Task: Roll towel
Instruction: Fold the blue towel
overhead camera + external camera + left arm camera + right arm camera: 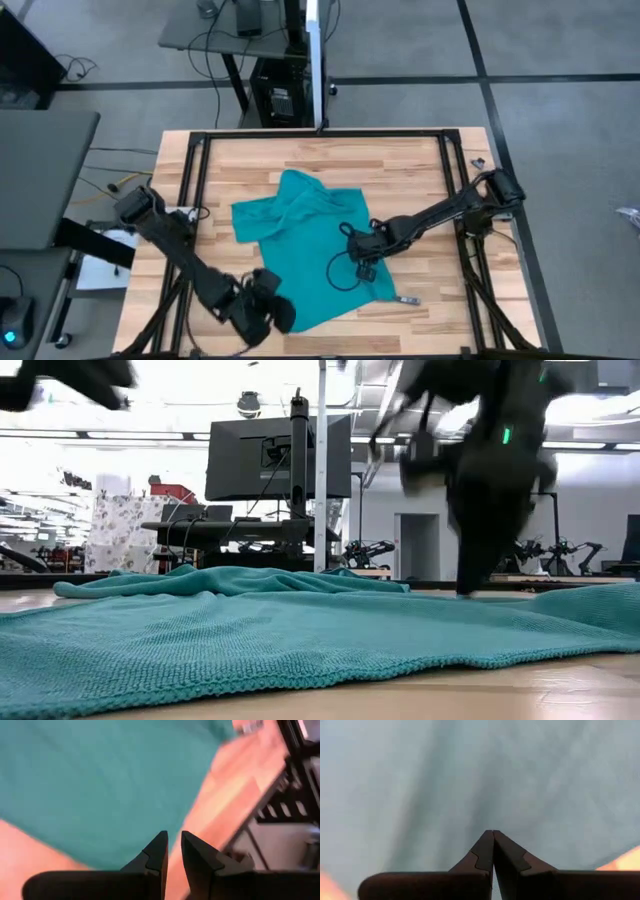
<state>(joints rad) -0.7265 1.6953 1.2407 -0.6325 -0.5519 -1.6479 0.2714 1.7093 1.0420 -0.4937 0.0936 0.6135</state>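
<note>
The teal towel (300, 240) lies spread on the wooden table, bunched into folds at its far left part (285, 200). My right gripper (362, 262) is down on the towel's right half, shut, and shows in the low view (467, 592) with its tips at the cloth. My left gripper (283, 318) hovers over the towel's near left edge. In the left wrist view (174, 837) its fingers stand a narrow gap apart and hold nothing, with the towel (100, 780) below them. My right gripper meets the towel's right half from above, its shut fingertips (487, 842) on the cloth (493, 822). Soft creases run in toward the tips. The fingertips hide what lies between them, so one layer or several cannot be told. The towel lies on the table around the tips.
Black frame rails (195, 180) run along the table's left, right and far sides. A small grey object (405, 298) lies on the wood by the towel's near right corner. A black cable loop (343, 272) hangs by my right gripper. A desk with a monitor (275, 455) stands beyond the far edge.
</note>
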